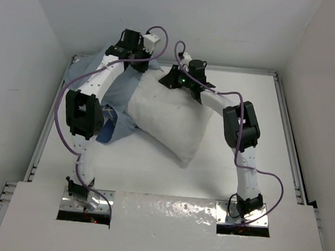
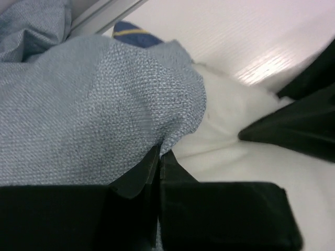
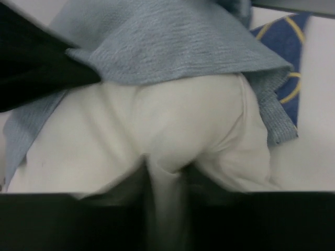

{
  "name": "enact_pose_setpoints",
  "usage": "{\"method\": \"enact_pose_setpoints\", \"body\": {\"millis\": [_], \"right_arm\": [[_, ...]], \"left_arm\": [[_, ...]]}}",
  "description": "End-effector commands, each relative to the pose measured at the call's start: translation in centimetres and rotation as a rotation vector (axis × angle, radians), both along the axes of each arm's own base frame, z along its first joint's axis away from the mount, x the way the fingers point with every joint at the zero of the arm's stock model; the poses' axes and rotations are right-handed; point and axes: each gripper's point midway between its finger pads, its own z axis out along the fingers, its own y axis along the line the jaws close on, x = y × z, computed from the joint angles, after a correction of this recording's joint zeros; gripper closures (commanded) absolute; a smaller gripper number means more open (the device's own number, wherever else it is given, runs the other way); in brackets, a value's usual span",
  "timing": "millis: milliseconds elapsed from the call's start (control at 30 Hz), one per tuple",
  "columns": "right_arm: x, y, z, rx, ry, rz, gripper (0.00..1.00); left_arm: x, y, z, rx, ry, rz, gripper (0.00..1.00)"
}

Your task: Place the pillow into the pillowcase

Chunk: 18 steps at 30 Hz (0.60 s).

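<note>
The only markings in sight are thin yellow outline strokes on the navy outer face of the pillowcase (image 3: 285, 63). They show at 3 o'clock in the right wrist view and as 1 short line at 12 o'clock in the left wrist view, too partial to read as words or a brand.

In the top view both arms reach toward 12 o'clock from bases at 6 o'clock. The left arm rises to a bent elbow at 9 o'clock, and its forearm angles toward 1 o'clock. It ends at the left gripper (image 2: 159, 152), whose fingers are pressed together with the grey-blue inner edge of the pillowcase caught at their tips. The right arm climbs to an elbow at 3 o'clock, then swings toward 10 o'clock. The right gripper (image 3: 165, 178) is blurred, but a fold of white fabric runs down between its fingers — it pinches the pillow (image 1: 168, 122).

The pillow lies on the table (image 1: 140, 170) at the centre, tilted, with 1 corner pointing to 5 o'clock. Its far end at 11 o'clock sits under the lip of the pillowcase — the cloth drapes over that end only, and the rest bunches toward 9 o'clock beneath the left arm.
</note>
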Motion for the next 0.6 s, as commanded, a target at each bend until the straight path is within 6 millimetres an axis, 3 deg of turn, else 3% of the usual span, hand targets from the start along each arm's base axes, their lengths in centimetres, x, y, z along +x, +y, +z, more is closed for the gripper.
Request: {"method": "enact_pose_setpoints", "body": {"millis": [0,67,133,233,267,367,433,467,500,567], "right_arm": [[-7.2,6.1,2.5,0.080,0.026,0.231,0.98],[-9.2,7.3,3.8,0.129,0.043,0.243,1.00],[-9.5,8.2,7.3,0.229,-0.025,0.214,1.00],[-8.0,7.9,11.9,0.350,-0.130,0.128,1.00],[-6.5,7.2,13.0,0.376,-0.155,0.036,1.00],[-2.4,3.9,16.9,0.522,-0.214,-0.220,1.00],[-0.7,1.0,17.5,0.607,-0.203,-0.383,1.00],[-0.6,-0.7,18.9,0.651,-0.217,-0.466,1.00],[0.2,-3.7,17.8,0.663,-0.223,-0.641,1.00],[-0.4,-5.8,18.9,0.657,-0.244,-0.774,1.00]], "left_arm": [[0.3,-2.1,6.4,-0.102,-0.128,-0.067,1.00],[-0.2,-3.6,7.9,-0.152,-0.146,-0.133,1.00],[-1.7,-5.7,8.6,-0.192,-0.132,-0.234,1.00],[-5.8,-9.1,8.3,-0.212,-0.073,-0.452,1.00],[-7.4,-9.5,7.6,-0.214,-0.021,-0.500,1.00],[-10.9,-10.5,6.7,-0.245,0.053,-0.633,1.00],[-12.0,-10.2,5.9,-0.234,0.083,-0.655,1.00],[-12.3,-10.0,5.5,-0.224,0.096,-0.663,1.00],[-13.1,-9.7,4.9,-0.213,0.121,-0.675,1.00],[-14.6,-9.5,4.4,-0.215,0.160,-0.721,1.00]]}}
